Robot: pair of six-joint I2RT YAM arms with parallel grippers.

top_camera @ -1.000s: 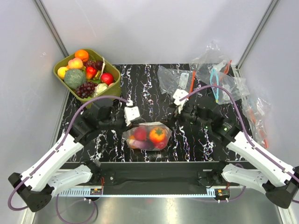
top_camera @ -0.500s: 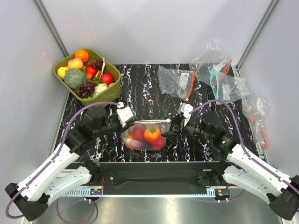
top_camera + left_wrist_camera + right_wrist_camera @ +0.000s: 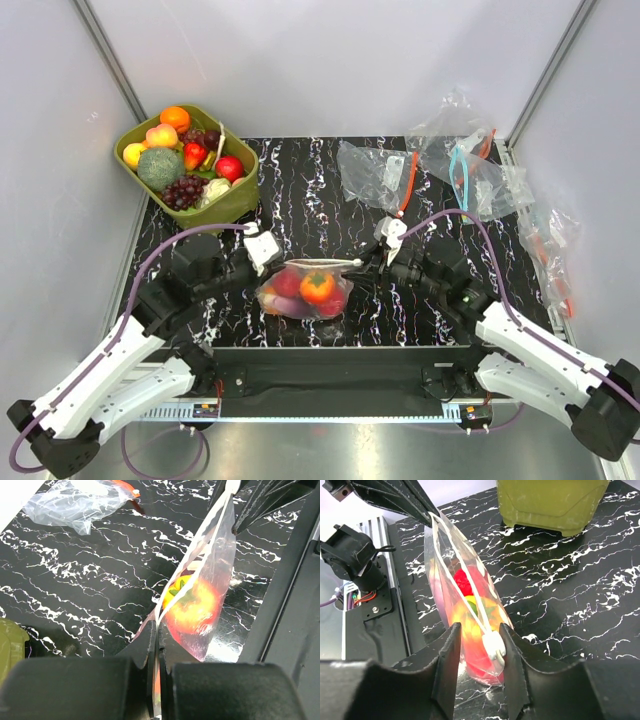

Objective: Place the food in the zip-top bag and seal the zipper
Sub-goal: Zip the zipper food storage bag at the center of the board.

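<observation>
The zip-top bag [image 3: 305, 290] stands at the table's near middle, its top edge stretched between my two grippers. Inside it is the food: an orange-red piece [image 3: 317, 287], a red piece [image 3: 287, 282] and something purple low on the left. My left gripper [image 3: 268, 262] is shut on the bag's left top corner; in the left wrist view the jaws [image 3: 156, 632] pinch the film, and the zipper [image 3: 200, 550] runs away from them. My right gripper [image 3: 376, 262] is open around the right end. In the right wrist view [image 3: 479, 630] the white slider [image 3: 493, 645] lies between the fingers, against the right one.
An olive-green tub [image 3: 240, 195] of more fruit and vegetables stands at the back left; it also shows in the right wrist view [image 3: 550, 505]. Several clear undotted bags [image 3: 440, 160] lie at the back right and along the right edge [image 3: 550, 240].
My right gripper has come down and left from the back onto the bag's right end. My left gripper shifted left. The bag now stands more upright with its top edge pulled straight.
</observation>
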